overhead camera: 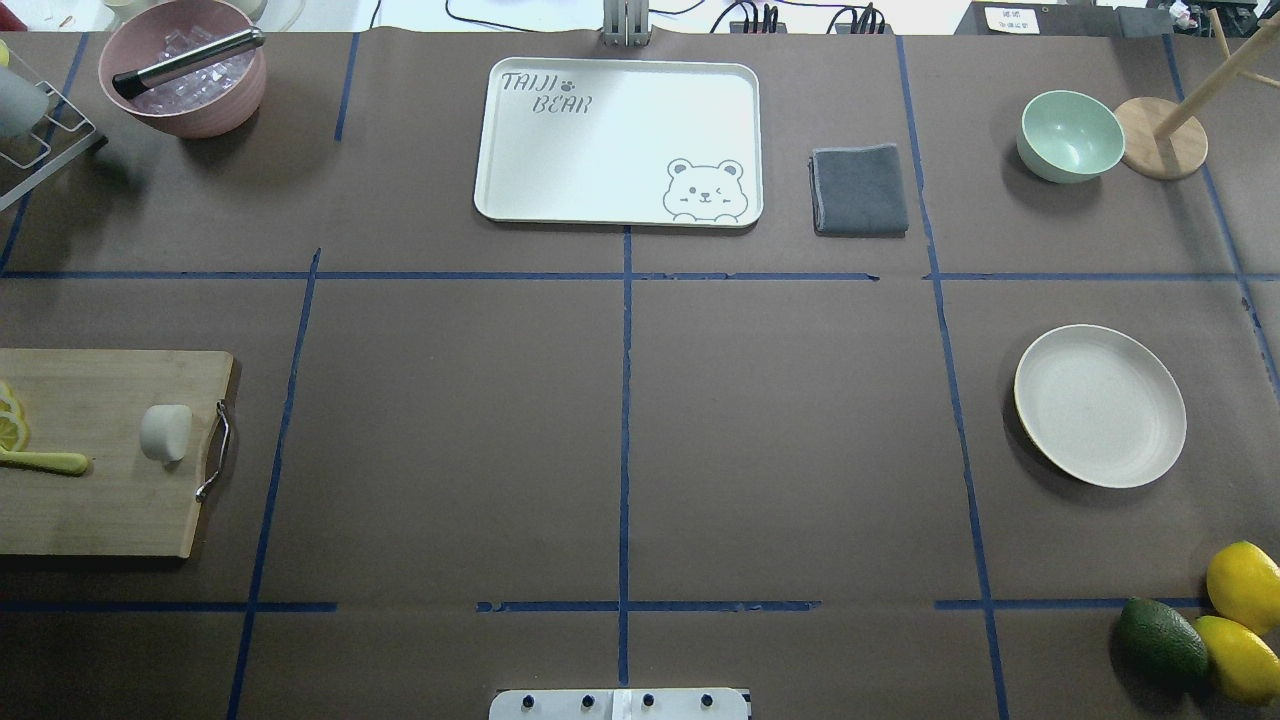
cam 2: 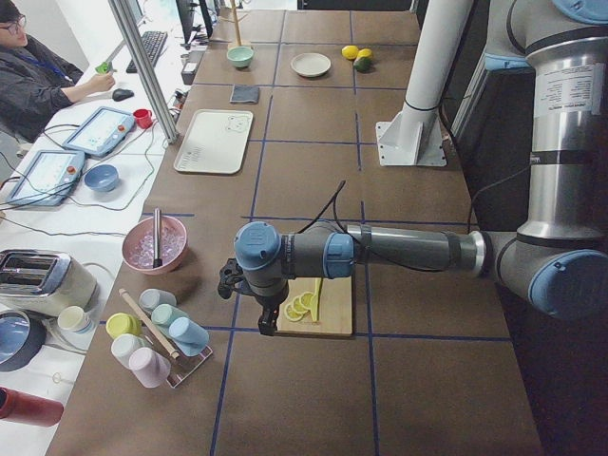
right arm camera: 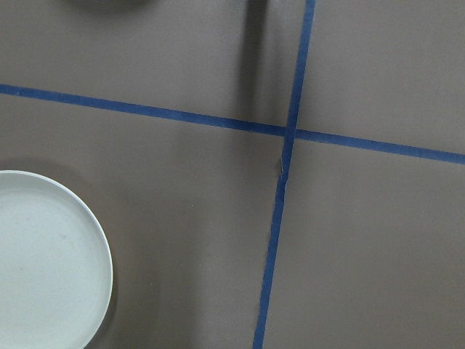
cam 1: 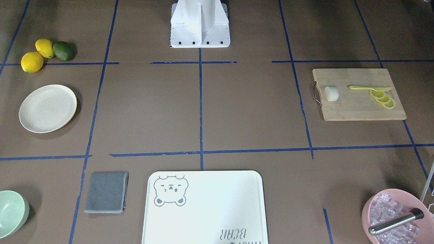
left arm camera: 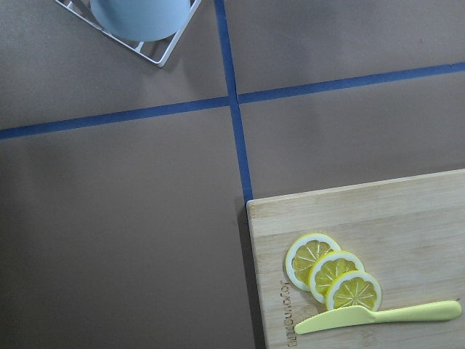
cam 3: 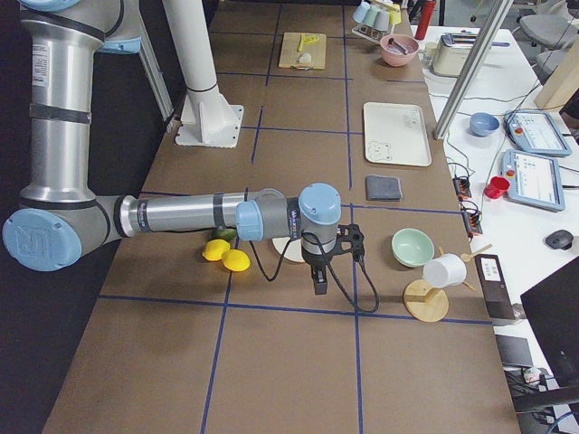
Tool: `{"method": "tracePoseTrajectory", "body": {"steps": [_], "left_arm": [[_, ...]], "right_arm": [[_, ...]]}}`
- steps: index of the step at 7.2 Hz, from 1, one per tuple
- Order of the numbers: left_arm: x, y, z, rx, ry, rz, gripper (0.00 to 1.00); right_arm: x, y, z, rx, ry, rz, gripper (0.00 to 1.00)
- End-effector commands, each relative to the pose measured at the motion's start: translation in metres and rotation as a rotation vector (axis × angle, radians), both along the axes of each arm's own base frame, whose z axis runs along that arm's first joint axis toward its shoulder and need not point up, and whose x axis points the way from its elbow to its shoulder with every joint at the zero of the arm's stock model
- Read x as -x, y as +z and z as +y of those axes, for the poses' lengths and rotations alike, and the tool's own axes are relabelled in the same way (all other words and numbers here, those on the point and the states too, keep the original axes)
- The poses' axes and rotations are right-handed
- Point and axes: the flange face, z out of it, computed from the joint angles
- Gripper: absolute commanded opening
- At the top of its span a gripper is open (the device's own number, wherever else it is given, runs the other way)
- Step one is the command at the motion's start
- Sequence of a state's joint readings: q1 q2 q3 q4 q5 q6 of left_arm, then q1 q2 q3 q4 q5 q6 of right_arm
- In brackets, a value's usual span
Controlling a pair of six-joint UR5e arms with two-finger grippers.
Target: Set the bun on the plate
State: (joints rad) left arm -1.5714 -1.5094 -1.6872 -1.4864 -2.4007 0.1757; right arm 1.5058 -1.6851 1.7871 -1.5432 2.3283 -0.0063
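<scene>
At the handle end of the cutting board, the bun lies nearer the left gripper (spread or not, cannot tell).

Left arm and right arm: silver-grey tube links, grey joint housings, round light-blue caps. White printed label on one left link. Logo on a right cap. Black cable at the wrist. Left pincer and right pincer black. White pedestal, row of dark screws along the base.
</scene>
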Motion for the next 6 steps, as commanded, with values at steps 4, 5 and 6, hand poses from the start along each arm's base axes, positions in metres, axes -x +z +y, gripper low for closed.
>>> {"method": "tracePoseTrajectory", "body": {"steps": [4,5,6], "left_arm": [[0.0,-0.003,-0.005,-0.005,-0.001,0.0,1.0],[0.0,-0.005,-0.005,-0.008,-0.002,0.001,1.0],[0.0,-0.005,-0.005,-0.009,-0.001,0.002,1.0]], "right_arm": [[0.057,-0.01,-0.008,-0.028,-0.062,-0.013,1.0],[0.089,-0.017,-0.006,-0.035,-0.011,-0.046,1.0],[0.116,-0.007,0.005,-0.031,0.02,-0.08,1.0]]}}
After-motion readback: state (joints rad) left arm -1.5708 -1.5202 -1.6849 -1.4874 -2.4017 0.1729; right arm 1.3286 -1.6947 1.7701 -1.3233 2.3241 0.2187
